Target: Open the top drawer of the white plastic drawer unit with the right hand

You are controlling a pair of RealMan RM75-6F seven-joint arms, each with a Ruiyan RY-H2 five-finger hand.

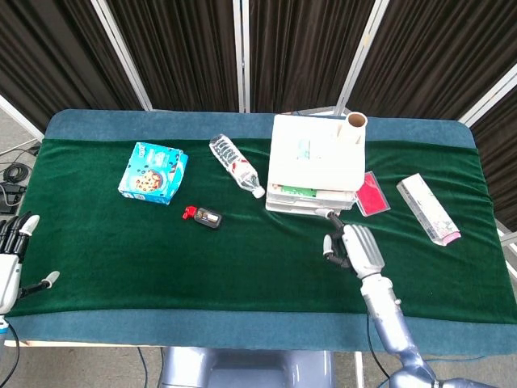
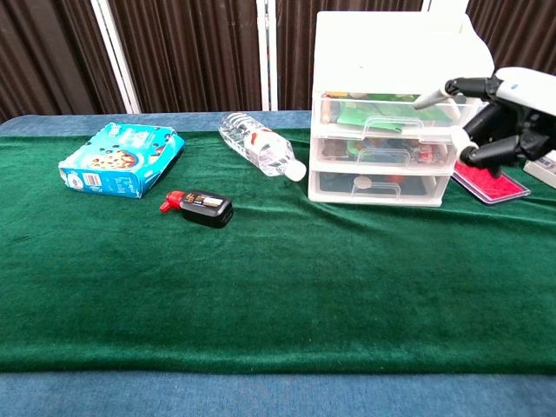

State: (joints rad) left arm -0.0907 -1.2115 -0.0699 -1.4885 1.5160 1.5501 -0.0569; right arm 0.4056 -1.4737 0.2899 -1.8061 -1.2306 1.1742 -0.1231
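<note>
Standing near the table's (image 1: 242, 267) back edge, right of centre, a white drawer unit (image 1: 315, 153) is being shown with three clear drawers facing the front edge. The top drawer (image 2: 395, 109) is being seen pushed in, level with the two below it, with green contents showing through its front. A cardboard tube (image 1: 355, 123) is being carried upright on the unit's back right corner.

The right hand (image 1: 355, 246) is being held in front of the unit, toward the front edge, one fingertip at the drawers' front edge in the head view. Its fingers (image 2: 434, 94) are being kept spread and loosely bent, with nothing grasped. In the chest view the hand is appearing at the right edge, level with the top two drawers, one fingertip reaching before the top drawer's right end; whether it is touching cannot be told.

The left hand (image 1: 10, 263) is being seen at the table's front left corner, fingers extended and apart, holding nothing.

A pink case (image 1: 371, 194) is lying just beside the unit's right side. A long pale box (image 1: 428, 208) is lying near the right edge. A water bottle (image 1: 236, 166) is lying on its side left of the unit. A small black and red item (image 1: 203, 216) is lying toward the middle, and a blue cookie box (image 1: 153, 172) is resting toward the left edge.
</note>
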